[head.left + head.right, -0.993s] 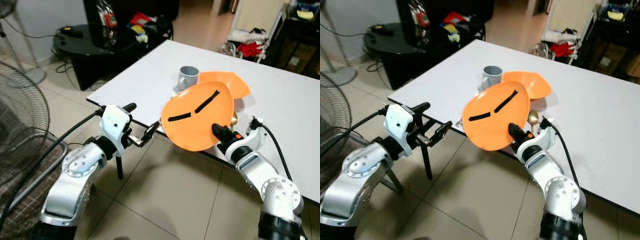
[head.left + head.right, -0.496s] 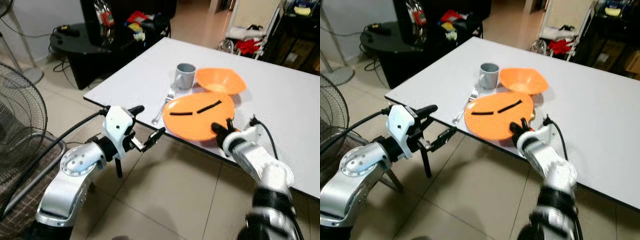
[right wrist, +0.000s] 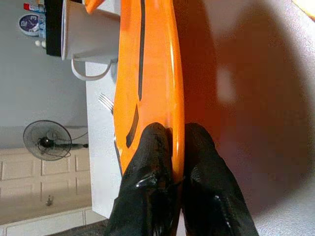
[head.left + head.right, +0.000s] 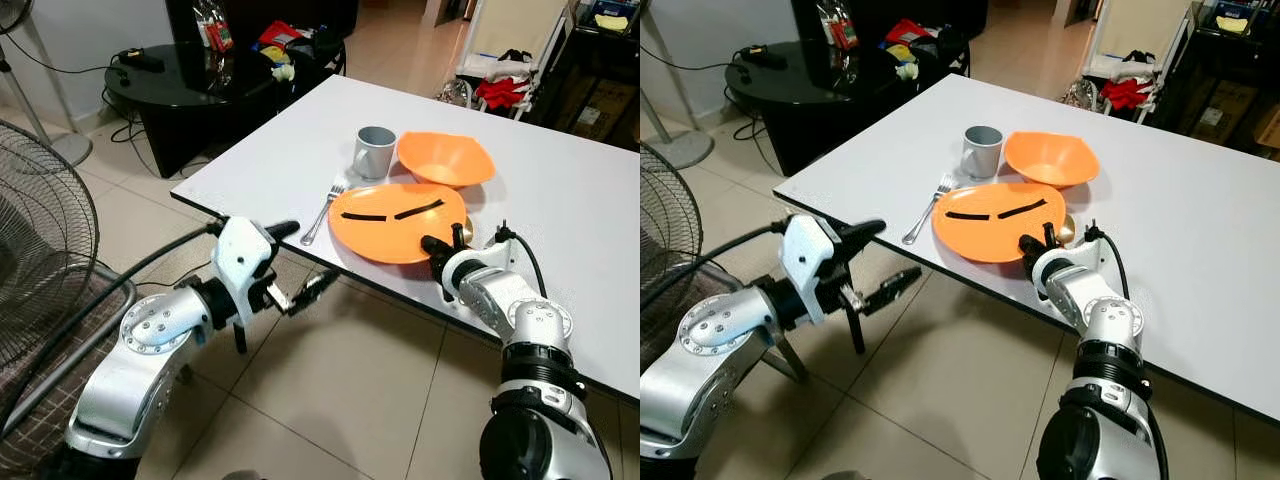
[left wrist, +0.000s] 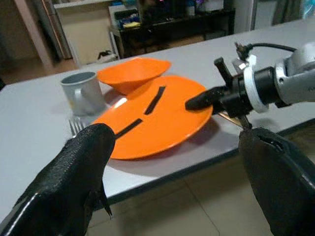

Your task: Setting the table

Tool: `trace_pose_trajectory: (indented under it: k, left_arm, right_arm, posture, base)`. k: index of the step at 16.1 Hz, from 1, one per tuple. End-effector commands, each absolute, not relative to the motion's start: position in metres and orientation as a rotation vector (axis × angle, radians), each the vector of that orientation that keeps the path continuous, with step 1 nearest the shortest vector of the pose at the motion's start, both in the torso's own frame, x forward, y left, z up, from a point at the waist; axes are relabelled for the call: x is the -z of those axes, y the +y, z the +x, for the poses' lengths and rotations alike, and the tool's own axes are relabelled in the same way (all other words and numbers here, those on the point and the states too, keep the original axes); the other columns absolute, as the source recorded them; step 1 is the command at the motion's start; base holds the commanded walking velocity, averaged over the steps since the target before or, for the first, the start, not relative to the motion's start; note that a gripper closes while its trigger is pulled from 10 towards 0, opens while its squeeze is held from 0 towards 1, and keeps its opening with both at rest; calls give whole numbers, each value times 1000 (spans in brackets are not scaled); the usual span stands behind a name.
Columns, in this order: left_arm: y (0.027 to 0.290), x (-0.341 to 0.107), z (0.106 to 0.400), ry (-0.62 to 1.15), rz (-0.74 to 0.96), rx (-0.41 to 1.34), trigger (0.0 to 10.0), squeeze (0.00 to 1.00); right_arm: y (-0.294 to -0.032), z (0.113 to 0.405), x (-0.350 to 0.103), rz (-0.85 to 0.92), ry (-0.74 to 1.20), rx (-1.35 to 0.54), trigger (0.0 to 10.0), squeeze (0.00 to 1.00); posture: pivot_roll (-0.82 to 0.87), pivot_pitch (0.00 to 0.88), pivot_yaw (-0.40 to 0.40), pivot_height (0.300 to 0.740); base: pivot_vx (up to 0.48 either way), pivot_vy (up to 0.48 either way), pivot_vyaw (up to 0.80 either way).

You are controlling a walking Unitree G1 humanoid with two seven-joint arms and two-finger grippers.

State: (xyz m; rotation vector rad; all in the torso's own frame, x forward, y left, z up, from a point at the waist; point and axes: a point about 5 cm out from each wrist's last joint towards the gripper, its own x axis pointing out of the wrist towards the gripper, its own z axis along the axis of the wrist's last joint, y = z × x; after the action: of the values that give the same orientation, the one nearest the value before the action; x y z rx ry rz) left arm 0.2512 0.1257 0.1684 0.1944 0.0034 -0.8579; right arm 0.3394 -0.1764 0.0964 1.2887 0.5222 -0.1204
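My right gripper (image 3: pixel 170 182) pinches the orange plate's (image 4: pixel 395 220) near rim at the bench (image 4: pixel 590 220) edge; releasing crookedly could tip it floorward, while my left gripper (image 4: pixel 300 265) hangs open.

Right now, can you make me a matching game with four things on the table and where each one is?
Things:
1. orange plate
2. fork
3. grey mug
4. orange bowl

Places:
A. behind the plate, to the right of the mug
B. lying just left of the plate
C. pinched at its near rim by the right hand
D. behind the fork, left of the bowl

Pairs: 1-C, 2-B, 3-D, 4-A
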Motion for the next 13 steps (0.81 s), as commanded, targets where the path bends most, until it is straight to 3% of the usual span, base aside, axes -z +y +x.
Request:
trace_pose_trajectory:
  k: [1, 2, 3, 4, 5, 13]
  left_arm:
    - [122, -170, 250, 0, 201, 875, 10000, 0]
    - [122, -171, 250, -2, 201, 874, 10000, 0]
    - [122, -171, 251, -3, 201, 874, 10000, 0]
    - [121, -171, 251, -2, 202, 876, 10000, 0]
    - [122, -171, 251, -1, 204, 877, 10000, 0]
    - [123, -171, 248, 7, 216, 870, 10000, 0]
  right_arm:
    - [-180, 340, -98, 1283, 508, 135, 10000, 0]
    - [-181, 340, -97, 1275, 501, 139, 10000, 0]
    - [-182, 340, -96, 1278, 484, 142, 10000, 157]
    - [-183, 340, -95, 1254, 475, 152, 10000, 898]
    - [-183, 340, -95, 1242, 465, 152, 10000, 1000]
    - [-175, 332, -103, 914, 537, 16, 10000, 1000]
  posture:
    - [59, 0, -24, 740]
    - [59, 0, -24, 740]
    - [59, 0, -20, 740]
    - [58, 0, -19, 740]
    - [57, 0, -14, 740]
    - [62, 0, -17, 740]
  base:
    - [0, 0, 0]
    - [0, 0, 0]
    - [0, 0, 0]
    - [0, 0, 0]
    - [0, 0, 0]
    - [0, 0, 0]
